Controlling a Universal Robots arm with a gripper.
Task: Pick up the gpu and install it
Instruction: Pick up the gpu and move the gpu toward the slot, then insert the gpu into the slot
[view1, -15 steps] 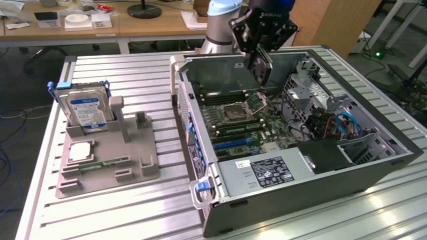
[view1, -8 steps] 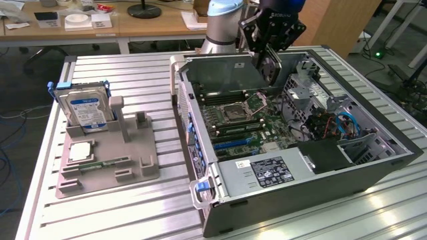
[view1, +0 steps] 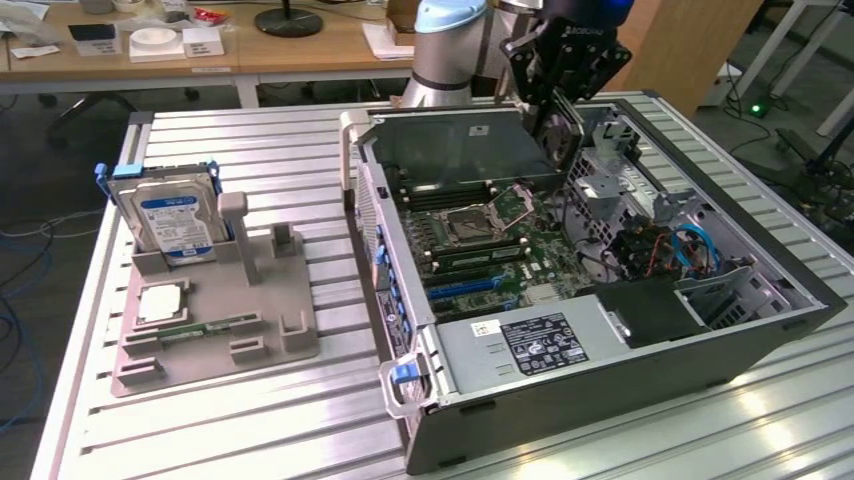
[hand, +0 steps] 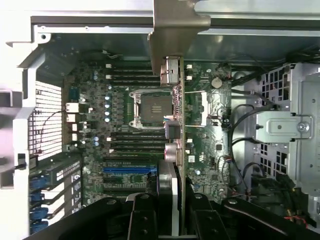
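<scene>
- The gpu (view1: 558, 140) is off the table. It hangs on edge from the claw over the far half of the open computer case (view1: 601, 370), close to the case's raised rear wall.
- In the wrist view the gpu (hand: 178, 125) is seen edge-on as a thin line running across the motherboard (hand: 95, 150). Its pale metal end bracket (hand: 177, 30) is at the end away from the claw.
- Whether the card's lower edge touches any slot cannot be told.
- The gripper (view1: 563, 95) is clamped on the gpu. In the wrist view the gripper (hand: 172, 202) has black fingers (hand: 145, 217) pressing on either face of the card.
- The CPU socket (hand: 151, 107) lies just beside the card's line. A blue slot (hand: 127, 170) lies on the same side, nearer the claw.
- In the exterior view the motherboard (view1: 501, 250) faces up inside the case, with the CPU socket (view1: 470, 225) near its middle.
- A labelled power supply (view1: 534, 345) fills the near corner of the case.
- The case lies on its side on a slatted metal table (view1: 240, 430).
- A grey fixture (view1: 274, 335) sits on the table to the exterior view's left of the case, apart from it.
- On the fixture a hard drive (view1: 167, 215) with a blue label stands upright at the far end. A square chip (view1: 158, 303) and a narrow memory stick (view1: 207, 328) lie flat nearer the camera.
</scene>
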